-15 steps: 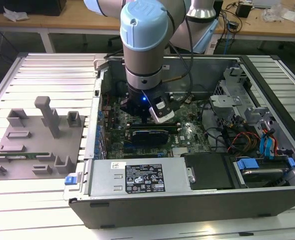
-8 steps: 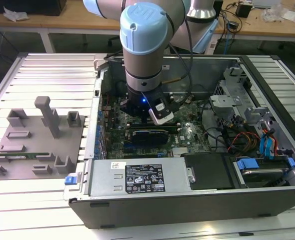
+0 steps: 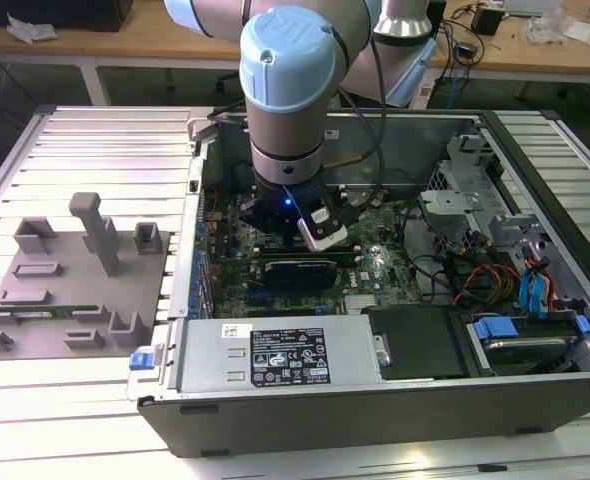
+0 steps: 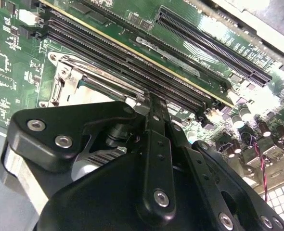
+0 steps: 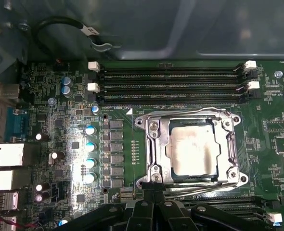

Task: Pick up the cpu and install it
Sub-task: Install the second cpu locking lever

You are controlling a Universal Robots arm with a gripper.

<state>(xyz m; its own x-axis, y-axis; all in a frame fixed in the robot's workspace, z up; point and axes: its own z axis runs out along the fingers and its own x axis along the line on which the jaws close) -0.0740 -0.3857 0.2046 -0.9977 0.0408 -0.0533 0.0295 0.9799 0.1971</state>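
The cpu (image 5: 192,149), a silvery square chip, lies flat inside the metal-framed socket (image 5: 154,144) on the green motherboard (image 5: 60,96). In the first wrist view my gripper (image 5: 154,188) is shut, its black fingertips together at the socket's edge beside the cpu, with nothing seen between them. The second wrist view looks along the gripper (image 4: 154,98), whose tip is over the socket frame (image 4: 74,79). In the exterior view the arm's wrist (image 3: 285,120) reaches down into the open computer case (image 3: 375,390) over the board.
Empty memory slots (image 5: 171,84) run along the socket. A grey fixture plate (image 3: 75,290) holding a green memory stick (image 3: 30,312) sits at the exterior view's left. A power supply (image 3: 275,355), drive bays (image 3: 535,330) and loose cables (image 3: 475,280) crowd the case.
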